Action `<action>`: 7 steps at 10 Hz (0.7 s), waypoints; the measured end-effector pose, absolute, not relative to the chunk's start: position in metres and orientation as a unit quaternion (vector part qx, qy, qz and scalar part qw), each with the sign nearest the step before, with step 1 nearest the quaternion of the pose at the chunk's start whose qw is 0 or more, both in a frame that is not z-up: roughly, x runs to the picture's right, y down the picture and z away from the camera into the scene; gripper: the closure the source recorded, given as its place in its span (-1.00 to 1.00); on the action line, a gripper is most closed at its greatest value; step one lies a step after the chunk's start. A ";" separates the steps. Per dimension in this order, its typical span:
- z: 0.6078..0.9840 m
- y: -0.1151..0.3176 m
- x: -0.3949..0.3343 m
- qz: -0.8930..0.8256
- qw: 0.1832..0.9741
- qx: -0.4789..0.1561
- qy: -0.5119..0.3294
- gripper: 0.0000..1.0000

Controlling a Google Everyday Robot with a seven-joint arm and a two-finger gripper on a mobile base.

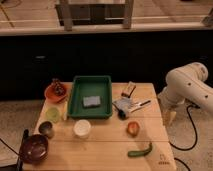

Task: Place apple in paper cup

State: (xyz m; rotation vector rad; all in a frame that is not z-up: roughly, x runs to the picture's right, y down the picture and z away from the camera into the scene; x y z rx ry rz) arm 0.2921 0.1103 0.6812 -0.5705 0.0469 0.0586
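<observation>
Camera view. Mia: Where's the gripper (170, 116)?

Jon: Off the table's (100, 150) right edge, pointing down, fingers spread wide and holding nothing. The apple (133, 128) lies on the table right of the middle, and the paper cup (81, 128) stands well to its left, with bare wood between them.

Mia: What could go wrong?

Jon: The apple is round, so I'd guess a pinch that lands off-centre could roll it toward the chili pepper (139, 151) lying near the front edge. It also looks about as wide as the cup's mouth. A drop that's slightly off could catch the rim and tip the light cup, or bounce out.

Mia: Anything in the way?

Jon: Not on the direct path. Behind the apple there's a grey packet (122, 104) and a pen (141, 104). A low approach from that side might nudge them. Left of the paper cup stand a pale green cup (52, 114) and a metal cup (46, 129), so overshooting could knock those. The green tray (75, 97) sits behind.
</observation>
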 end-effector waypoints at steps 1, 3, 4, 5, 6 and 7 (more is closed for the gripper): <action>0.681 0.110 0.292 0.029 0.959 -0.281 0.023 -0.60; 0.681 0.110 0.292 0.029 0.959 -0.281 0.023 -0.60; 0.681 0.110 0.292 0.029 0.959 -0.281 0.023 -0.60; 0.681 0.111 0.292 0.028 0.959 -0.282 0.023 -0.60; 0.682 0.119 0.290 0.017 0.959 -0.283 0.023 -0.60; 0.683 0.128 0.288 0.004 0.959 -0.284 0.022 -0.60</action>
